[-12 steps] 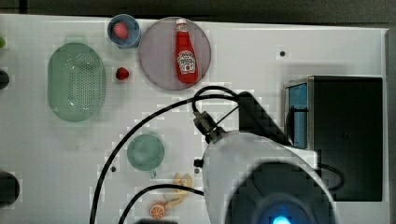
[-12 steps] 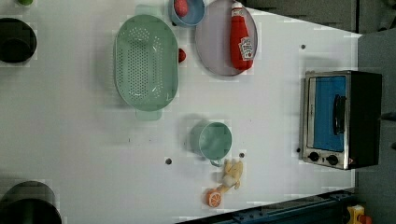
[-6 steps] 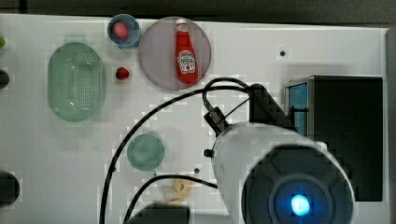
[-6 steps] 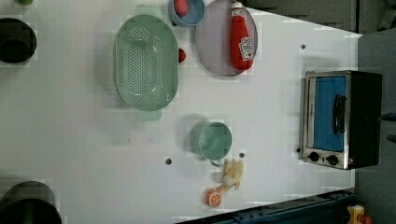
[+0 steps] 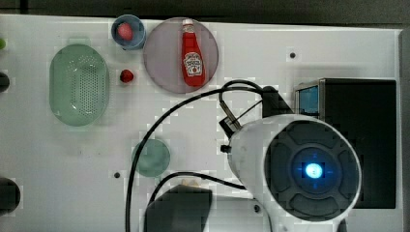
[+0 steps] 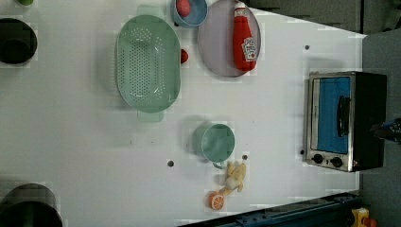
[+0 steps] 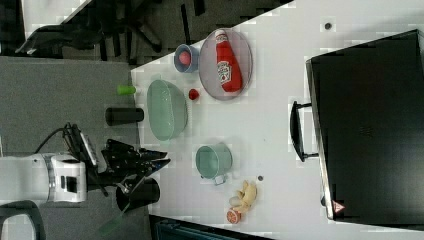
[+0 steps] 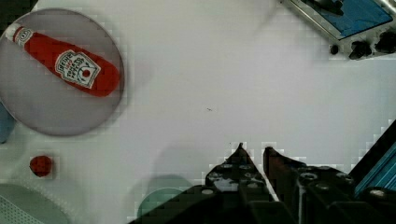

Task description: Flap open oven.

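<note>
Standing shut at the left view's right edge, the oven (image 6: 345, 120) has its glass door flat against the silver frame, the bar handle (image 6: 344, 116) untouched and the two dark knobs below it. Judged from that, the task has barely begun: no part of the door is swung out, and all of the opening is left to do.

The gripper (image 8: 253, 150) shows in the wrist view with its two dark fingertips drawn near each other, a narrow gap between them and nothing pinched there. It hangs over bare white table (image 8: 224, 84), well apart from the oven's corner and knobs. In the right view the arm sits off the table's left edge, far from the handle (image 7: 296, 131).

Elsewhere on the table lie a ketchup bottle (image 5: 192, 58) on a grey plate (image 5: 162, 58), a green colander (image 5: 79, 84), a teal cup (image 5: 151, 157) and a small blue bowl (image 5: 128, 32). None stands between the gripper and the oven door, so the approach looks clear.
</note>
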Available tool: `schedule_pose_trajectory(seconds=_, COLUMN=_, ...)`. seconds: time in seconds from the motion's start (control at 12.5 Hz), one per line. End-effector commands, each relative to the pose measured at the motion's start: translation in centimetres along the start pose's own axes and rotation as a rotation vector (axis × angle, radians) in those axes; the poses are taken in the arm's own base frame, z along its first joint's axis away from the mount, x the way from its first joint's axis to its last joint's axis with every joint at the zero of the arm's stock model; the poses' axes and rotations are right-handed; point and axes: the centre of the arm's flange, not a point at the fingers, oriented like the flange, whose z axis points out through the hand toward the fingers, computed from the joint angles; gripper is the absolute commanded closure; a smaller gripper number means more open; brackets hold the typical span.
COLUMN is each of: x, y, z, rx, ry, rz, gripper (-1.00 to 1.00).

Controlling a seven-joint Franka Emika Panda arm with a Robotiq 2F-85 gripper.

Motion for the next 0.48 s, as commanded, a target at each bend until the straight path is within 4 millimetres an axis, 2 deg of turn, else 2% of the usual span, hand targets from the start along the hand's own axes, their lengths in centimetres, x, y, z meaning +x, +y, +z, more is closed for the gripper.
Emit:
schedule_pose_trajectory(seconds=0.08, x=2.8, y=3.4, z=0.8, rx=-0.001, ry=-0.023, rz=-0.153, gripper=0.65)
schedule_pose_trajectory(seconds=0.48, x=9.6, y=8.5, z=5.3, rx=0.038, ry=-0.002, rz=-0.564, gripper=0.65)
